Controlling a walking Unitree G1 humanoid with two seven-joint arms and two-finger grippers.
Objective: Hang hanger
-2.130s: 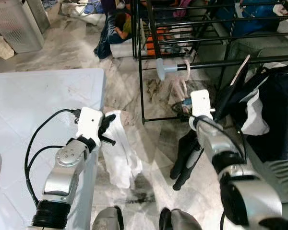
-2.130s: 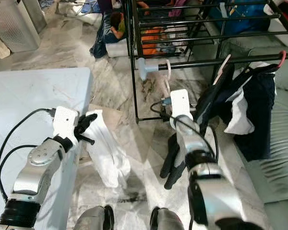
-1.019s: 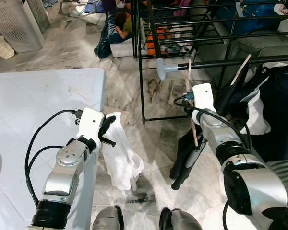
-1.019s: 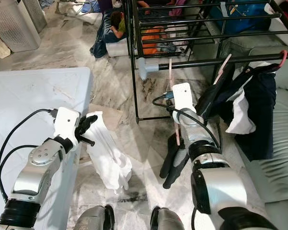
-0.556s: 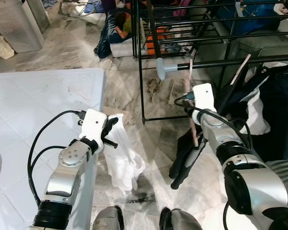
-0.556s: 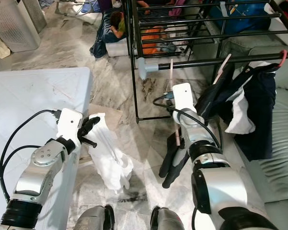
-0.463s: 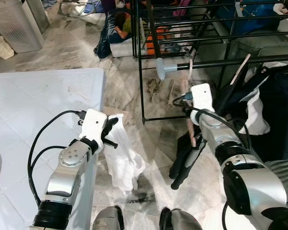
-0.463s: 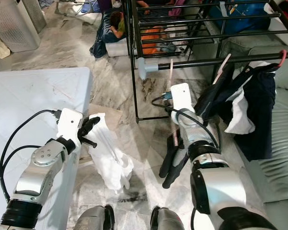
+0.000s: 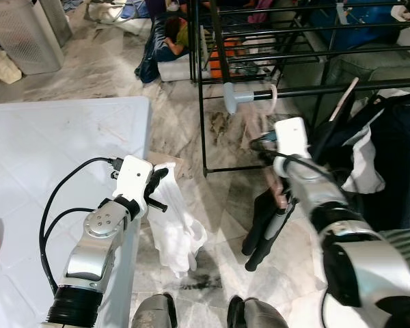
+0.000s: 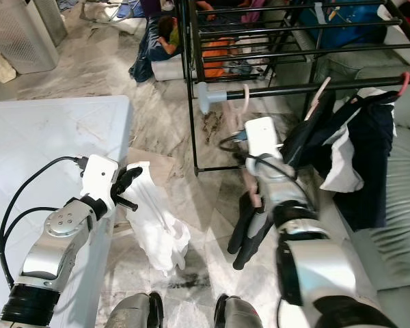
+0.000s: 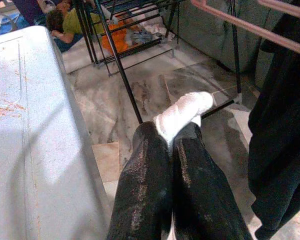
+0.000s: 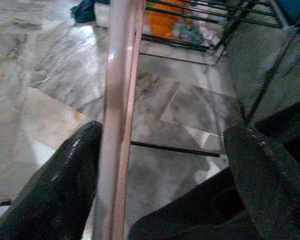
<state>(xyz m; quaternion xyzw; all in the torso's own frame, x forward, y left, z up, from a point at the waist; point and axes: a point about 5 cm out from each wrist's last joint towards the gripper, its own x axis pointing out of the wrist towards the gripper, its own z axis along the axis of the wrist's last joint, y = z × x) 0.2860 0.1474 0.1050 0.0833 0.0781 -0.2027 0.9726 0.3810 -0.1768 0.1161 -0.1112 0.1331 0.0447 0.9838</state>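
Pink hanger [image 10: 240, 109] is hooked on rail [image 10: 314, 85], above right gripper [image 12: 160, 175] (spread, unclamped); left gripper [image 11: 174, 150] pinches white cloth [image 9: 172, 219].

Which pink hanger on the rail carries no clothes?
The hanger hooked by the rail's capped end; the other hangers further along hold dark clothes.

Pretty bright, even daylight all round, with soft shadows on the marble floor [image 9: 184, 123]. The right arm [image 9: 307, 184] and pink hanger [image 9: 263, 130] are smeared with motion blur. Right wrist view's soft and out of focus; the white desk [image 9: 48, 150] looks a bit washed out.
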